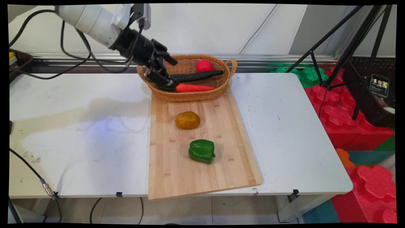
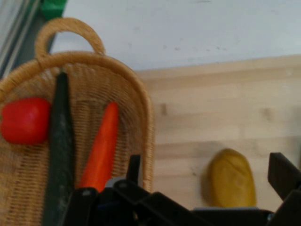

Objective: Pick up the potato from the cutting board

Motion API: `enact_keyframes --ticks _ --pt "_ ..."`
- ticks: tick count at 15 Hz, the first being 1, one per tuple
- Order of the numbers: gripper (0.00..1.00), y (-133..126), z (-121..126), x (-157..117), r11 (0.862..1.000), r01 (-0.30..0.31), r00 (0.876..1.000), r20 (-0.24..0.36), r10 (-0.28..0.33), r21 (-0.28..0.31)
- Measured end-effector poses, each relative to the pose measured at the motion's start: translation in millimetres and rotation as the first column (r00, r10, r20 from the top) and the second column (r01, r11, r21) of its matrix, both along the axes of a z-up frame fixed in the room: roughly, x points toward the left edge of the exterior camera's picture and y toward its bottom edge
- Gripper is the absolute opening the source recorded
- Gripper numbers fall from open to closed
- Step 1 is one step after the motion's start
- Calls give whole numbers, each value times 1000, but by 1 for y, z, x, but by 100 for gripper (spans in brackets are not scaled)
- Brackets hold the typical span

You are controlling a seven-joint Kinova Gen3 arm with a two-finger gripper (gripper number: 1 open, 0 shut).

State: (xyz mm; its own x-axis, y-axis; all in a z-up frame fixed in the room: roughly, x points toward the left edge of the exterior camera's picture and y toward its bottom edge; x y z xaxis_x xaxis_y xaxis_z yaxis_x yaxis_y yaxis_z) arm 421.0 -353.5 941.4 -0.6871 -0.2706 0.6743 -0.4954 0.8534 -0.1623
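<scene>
Here's the layout: the wicker basket [image 1: 190, 95] sits at the far end of the wooden cutting board [image 1: 202, 177], and three things lie in it. There's a carrot [image 1: 194, 88] along the near side, a dark cucumber [image 1: 196, 76] behind it, and a red tomato [image 1: 204, 65] at the far rim. Out on the board there are two more, well apart from the basket: a yellow-brown potato [image 1: 187, 120] in the middle and a green pepper [image 1: 202, 151] nearer the front edge. The white table [image 1: 79, 126] to the left carries nothing else.

Now the gripper [image 1: 166, 80]: it hangs over the basket's left side, by the carrot's leafy end. Its fingers [image 2: 134, 165] stand wide apart in the hand view, with nothing clamped between them. Only the board and the potato show through the gap. Whether a fingertip is actually touching the carrot or the rim can't be made out from either view.
</scene>
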Motion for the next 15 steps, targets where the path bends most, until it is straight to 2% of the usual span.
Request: enact_keyframes --ticks 7,15 --pt "100 20 -34 -3 997 -16 1000 8 16 79" --pt "100 26 -90 -13 982 -59 998 15 58 181"
